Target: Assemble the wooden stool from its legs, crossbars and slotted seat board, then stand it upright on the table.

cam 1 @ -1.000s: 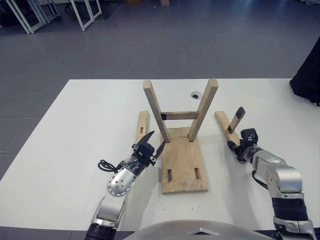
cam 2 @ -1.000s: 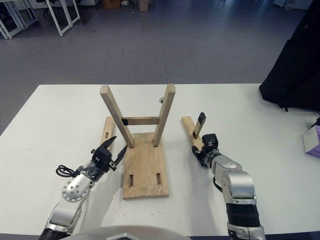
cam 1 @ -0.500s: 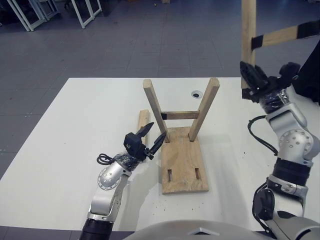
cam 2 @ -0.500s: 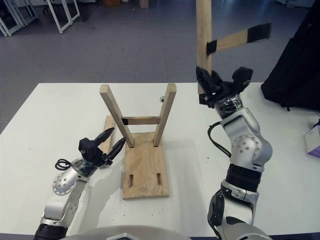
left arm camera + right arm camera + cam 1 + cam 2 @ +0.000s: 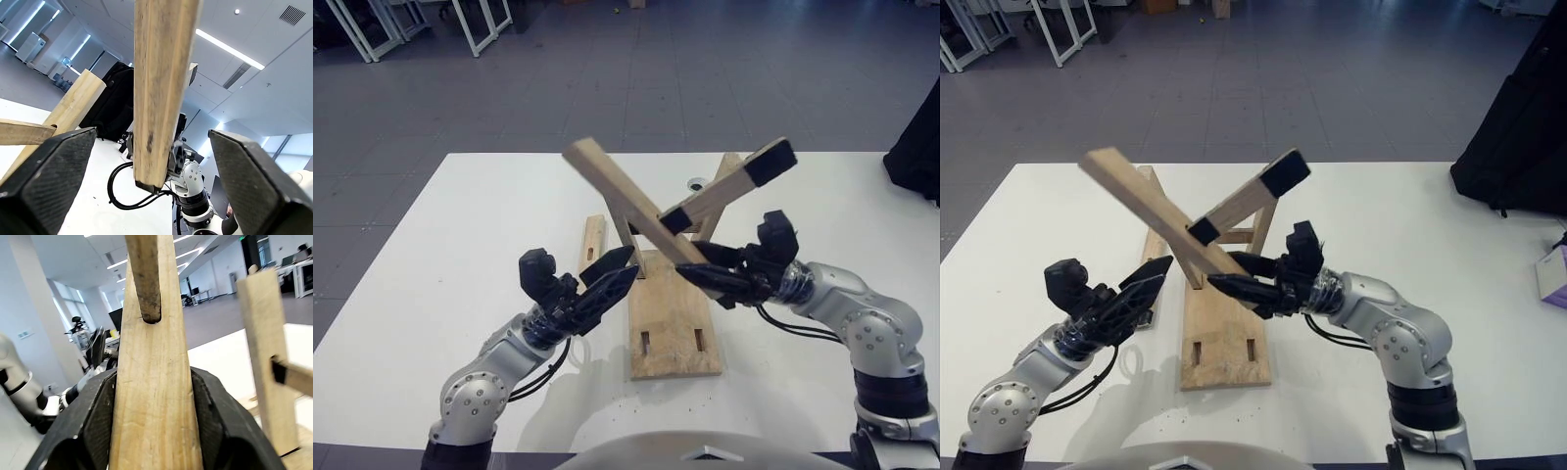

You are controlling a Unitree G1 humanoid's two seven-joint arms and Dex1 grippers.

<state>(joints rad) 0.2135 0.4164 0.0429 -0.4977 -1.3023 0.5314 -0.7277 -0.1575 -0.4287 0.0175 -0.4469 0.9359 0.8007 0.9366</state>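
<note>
The slotted seat board [image 5: 672, 315] lies flat on the white table [image 5: 460, 245]. Two legs joined by a crossbar [image 5: 1234, 236] stand in its far slots; one of them is the standing leg [image 5: 1260, 227]. My right gripper [image 5: 703, 274] is shut on the lower end of another leg [image 5: 625, 199], tilted up and to the left over the board. A black-tipped crossbar [image 5: 734, 184] sticks out of that leg. In the right wrist view the leg [image 5: 156, 382] sits between the fingers [image 5: 95, 421]. My left gripper [image 5: 615, 272] hovers open just left of the board, pointing at the held leg [image 5: 164, 88]. A loose leg [image 5: 593, 238] lies on the table.
A cable hole [image 5: 695, 183] sits in the table behind the stool parts. Wood crumbs [image 5: 628, 399] lie near the front edge. A black bag [image 5: 1518, 127] and a purple box [image 5: 1555, 276] are at the far right. Metal frames [image 5: 372, 24] stand on the floor beyond.
The right arm lifted the leg with its crossbar off the table, held it high and upright, then swung it down tilted over the seat board. The left gripper rose and turned towards it.
</note>
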